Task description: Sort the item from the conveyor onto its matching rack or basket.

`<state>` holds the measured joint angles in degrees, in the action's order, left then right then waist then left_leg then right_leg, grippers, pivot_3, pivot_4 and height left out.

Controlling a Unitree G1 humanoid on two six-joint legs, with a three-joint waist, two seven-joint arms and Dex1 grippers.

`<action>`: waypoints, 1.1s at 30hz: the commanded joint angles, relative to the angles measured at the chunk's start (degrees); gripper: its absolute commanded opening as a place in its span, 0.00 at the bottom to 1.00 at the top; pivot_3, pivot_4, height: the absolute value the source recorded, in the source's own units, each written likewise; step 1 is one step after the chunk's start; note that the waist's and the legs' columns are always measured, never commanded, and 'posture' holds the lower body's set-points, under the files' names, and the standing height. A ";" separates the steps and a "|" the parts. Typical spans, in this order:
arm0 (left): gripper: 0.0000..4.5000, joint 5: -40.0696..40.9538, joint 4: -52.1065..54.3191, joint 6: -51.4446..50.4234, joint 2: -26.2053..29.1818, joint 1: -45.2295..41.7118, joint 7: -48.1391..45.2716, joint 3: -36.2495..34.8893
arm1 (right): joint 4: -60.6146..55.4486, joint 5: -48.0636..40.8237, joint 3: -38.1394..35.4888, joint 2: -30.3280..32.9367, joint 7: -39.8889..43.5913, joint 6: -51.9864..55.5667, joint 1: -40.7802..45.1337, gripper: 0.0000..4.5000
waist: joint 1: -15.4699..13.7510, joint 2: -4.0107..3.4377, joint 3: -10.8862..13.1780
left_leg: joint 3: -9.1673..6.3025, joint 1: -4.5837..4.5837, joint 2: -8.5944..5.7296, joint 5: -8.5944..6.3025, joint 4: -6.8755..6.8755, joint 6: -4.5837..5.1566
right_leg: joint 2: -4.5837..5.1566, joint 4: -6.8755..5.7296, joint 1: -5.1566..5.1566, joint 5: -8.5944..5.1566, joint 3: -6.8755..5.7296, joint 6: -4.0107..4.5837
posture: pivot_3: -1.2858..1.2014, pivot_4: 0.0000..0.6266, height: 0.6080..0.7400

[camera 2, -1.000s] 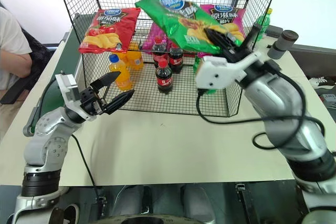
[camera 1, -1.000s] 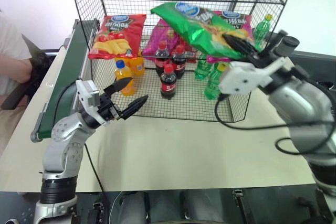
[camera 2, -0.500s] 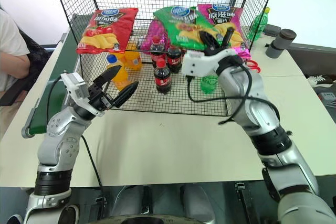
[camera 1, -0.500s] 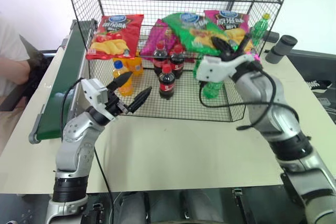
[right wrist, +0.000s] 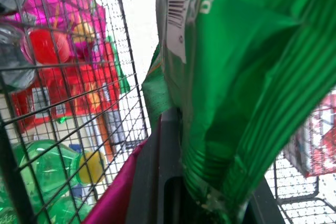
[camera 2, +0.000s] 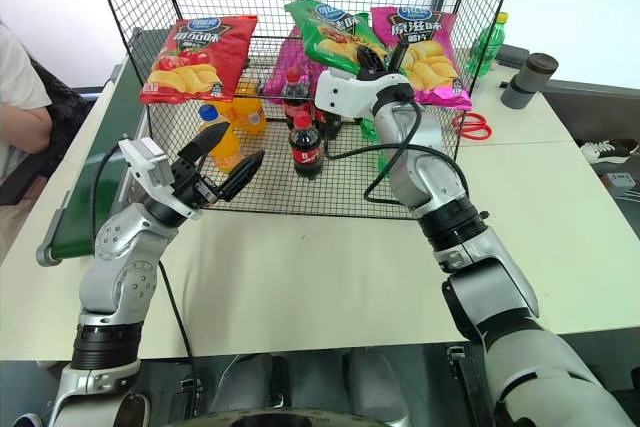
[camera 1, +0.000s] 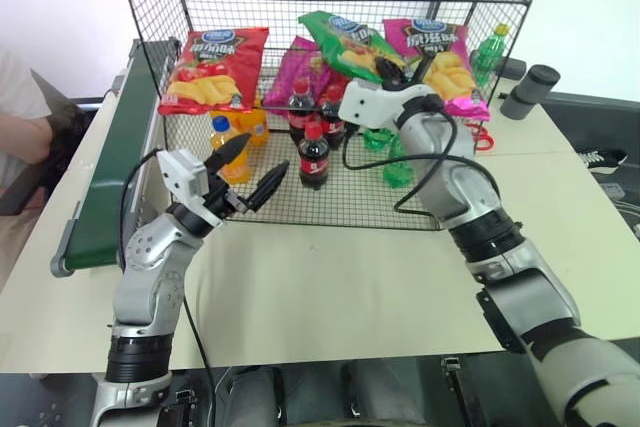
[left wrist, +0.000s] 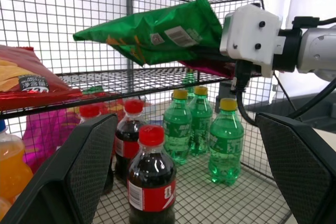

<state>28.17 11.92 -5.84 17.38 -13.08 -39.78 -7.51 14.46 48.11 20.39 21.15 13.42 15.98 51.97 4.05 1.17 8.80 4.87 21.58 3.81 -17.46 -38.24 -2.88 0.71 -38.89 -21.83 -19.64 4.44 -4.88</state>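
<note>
Pale tabletop (camera 1: 330, 277) carries the black wire rack (camera 1: 160, 37), with the conveyor (camera 1: 110, 177) along its left side. From the head views, the right gripper (camera 1: 395, 65) has carried the green chip bag (camera 1: 345, 37) from in front of the rack in over the middle shelf, between the red bag (camera 1: 210, 69) and the pink bag (camera 1: 445, 62); placement is nearly done, release remains. Left wrist view: the bag (left wrist: 157, 32) hangs above the shelf wire, left gripper (left wrist: 184, 171) fingers spread, holding nothing. Right wrist view: fingers (right wrist: 168, 182) pinch the bag's sealed edge.
</note>
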 commanded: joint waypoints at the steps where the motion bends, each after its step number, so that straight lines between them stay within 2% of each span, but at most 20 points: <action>1: 1.00 0.13 1.08 1.15 0.17 -0.42 0.27 -0.16 | 1.56 -0.74 -0.22 -1.80 -2.06 0.13 1.89 0.00 | 0.06 0.00 0.00 | 0.01 -0.01 0.00 0.00 0.00 0.00 | -0.01 -0.05 -0.03 0.00 0.02 0.00 | 0.52 0.24 1.00; 7: 1.00 -0.06 1.41 1.10 0.15 -0.48 0.50 0.22 | 3.59 -1.77 0.10 -3.90 -2.04 -0.12 3.14 0.00 | 0.11 0.00 0.00 | 0.04 -0.01 0.00 0.03 0.00 0.03 | -0.04 -0.34 -0.19 0.00 0.09 0.00 | 0.52 0.24 1.00; 9: 1.00 -0.10 1.41 1.13 0.16 -0.50 0.50 0.28 | 3.15 -2.85 -0.58 -4.68 -2.18 0.16 2.92 0.21 | 0.13 0.00 0.00 | 0.04 -0.01 0.00 0.03 0.00 0.04 | -0.05 -0.36 -0.21 0.00 0.10 0.00 | 0.52 0.24 1.00; 11: 1.00 -0.15 1.42 1.15 0.06 -0.45 0.61 0.35 | 2.12 -3.45 -0.65 -5.22 -2.39 -0.09 3.18 0.35 | 0.13 0.00 0.00 | 0.04 0.02 0.00 0.03 0.00 0.04 | -0.05 -0.36 -0.25 0.00 0.10 0.01 | 0.52 0.24 1.00; 13: 1.00 -0.19 1.54 1.12 -0.09 -0.29 0.77 0.48 | 1.27 -4.04 -0.51 -6.05 -1.84 0.17 3.23 0.55 | 0.17 0.00 0.00 | 0.06 0.03 0.00 0.04 0.00 0.03 | -0.04 -0.36 -0.28 0.00 0.12 0.01 | 0.52 0.24 1.00; 14: 1.00 -0.27 1.65 1.18 -0.18 -0.19 0.85 0.60 | 0.79 -3.87 -0.14 -6.14 -1.59 0.06 3.17 0.69 | 0.19 0.00 0.00 | 0.06 0.03 0.00 0.04 0.00 0.03 | -0.04 -0.36 -0.28 0.00 0.12 0.01 | 0.52 0.24 1.00; 15: 1.00 -0.29 1.74 1.20 -0.24 -0.12 0.90 0.67 | 0.08 -4.23 -0.06 -6.38 -1.01 0.06 3.00 0.76 | 0.19 0.00 0.00 | 0.07 0.03 0.01 0.04 0.01 0.03 | -0.05 -0.36 -0.29 0.00 0.13 0.01 | 0.52 0.24 1.00; 17: 1.00 -0.40 1.89 1.34 -0.23 0.08 0.87 0.78 | -1.81 -4.31 -0.29 -6.74 -0.63 0.62 2.95 0.97 | 0.20 0.00 0.00 | 0.07 0.04 0.01 0.03 0.02 0.04 | -0.05 -0.36 -0.32 0.00 0.14 0.01 | 0.52 0.24 1.00; 20: 1.00 -0.50 1.75 1.56 -0.20 0.33 1.05 0.79 | -5.60 -5.96 -1.44 -7.78 0.98 1.31 3.62 0.97 | 0.14 0.00 0.00 | 0.07 0.07 0.01 0.03 0.02 0.05 | -0.04 -0.37 -0.35 0.00 0.14 0.01 | 0.52 0.24 1.00; 26: 1.00 -0.53 1.73 1.67 -0.18 0.50 1.39 1.11 | -8.74 -11.04 -3.13 -11.05 3.93 3.38 5.58 0.97 | 0.09 0.00 0.00 | 0.03 0.72 0.01 0.26 0.00 -0.16 | -0.01 -0.43 -0.96 0.01 0.10 0.00 | 0.52 0.24 1.00; 29: 1.00 -0.22 1.99 1.36 -0.24 0.60 1.70 1.07 | -13.42 -12.29 -3.37 -11.64 4.67 4.39 3.33 0.97 | 0.08 0.00 0.00 | 0.02 0.80 0.01 0.27 0.00 -0.15 | 0.01 -0.42 -1.02 0.01 0.08 0.00 | 0.52 0.24 1.00; 33: 1.00 -0.50 2.16 1.59 0.14 1.01 1.51 1.13 | -23.04 -17.15 -4.67 -11.74 9.87 7.28 -2.98 0.97 | -0.06 0.01 -0.01 | -0.03 0.84 0.00 0.26 0.01 -0.14 | 0.03 -0.38 -1.01 0.01 0.04 0.00 | 0.52 0.24 1.00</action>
<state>27.64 11.99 -5.52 17.32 -11.97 -38.31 -6.19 -3.69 33.00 17.31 9.80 21.95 22.33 49.47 3.99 1.18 8.79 4.84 22.42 3.81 -17.20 -38.23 -3.02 0.74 -39.27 -22.84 -19.63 4.49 -4.88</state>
